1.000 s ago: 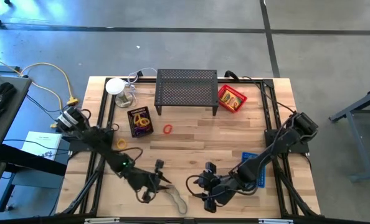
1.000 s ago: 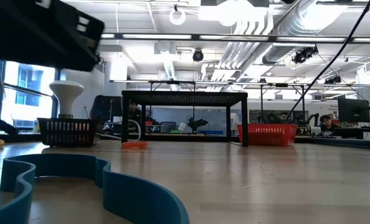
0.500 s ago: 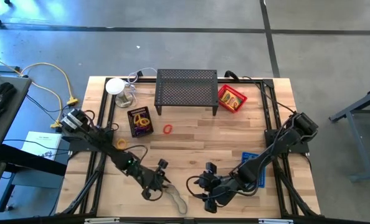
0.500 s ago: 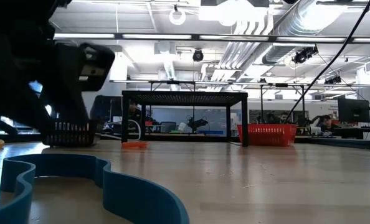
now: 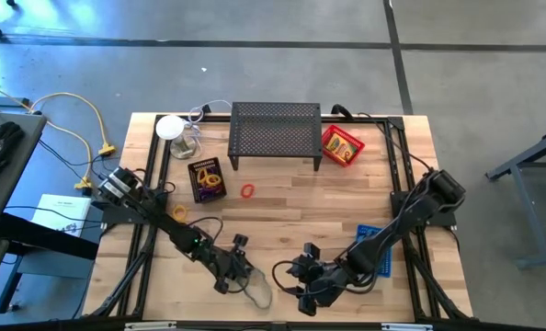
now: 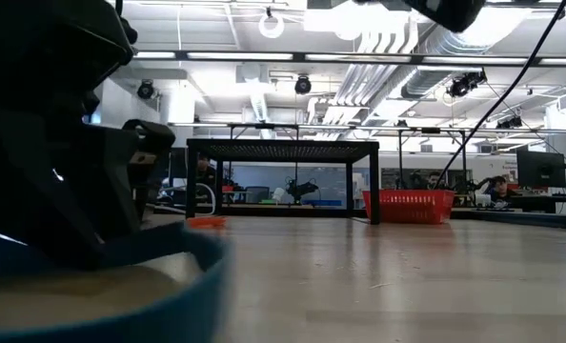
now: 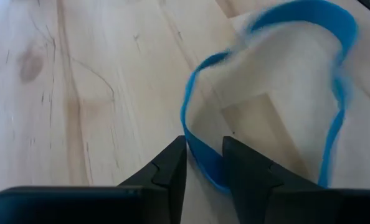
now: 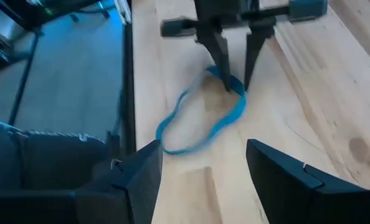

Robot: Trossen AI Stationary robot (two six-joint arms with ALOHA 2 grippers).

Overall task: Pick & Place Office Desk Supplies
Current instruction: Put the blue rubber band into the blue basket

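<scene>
The high camera looks straight down on the whole worktop (image 5: 282,198) and the floor around it. The low one sits at worktop height by the near edge, facing level across to the room behind, very close to the blue band (image 6: 102,295). Each wrist camera looks forward past its own fingers at close range. All four views share that band (image 5: 255,292) (image 7: 266,106) (image 8: 203,115) near the front edge.
</scene>
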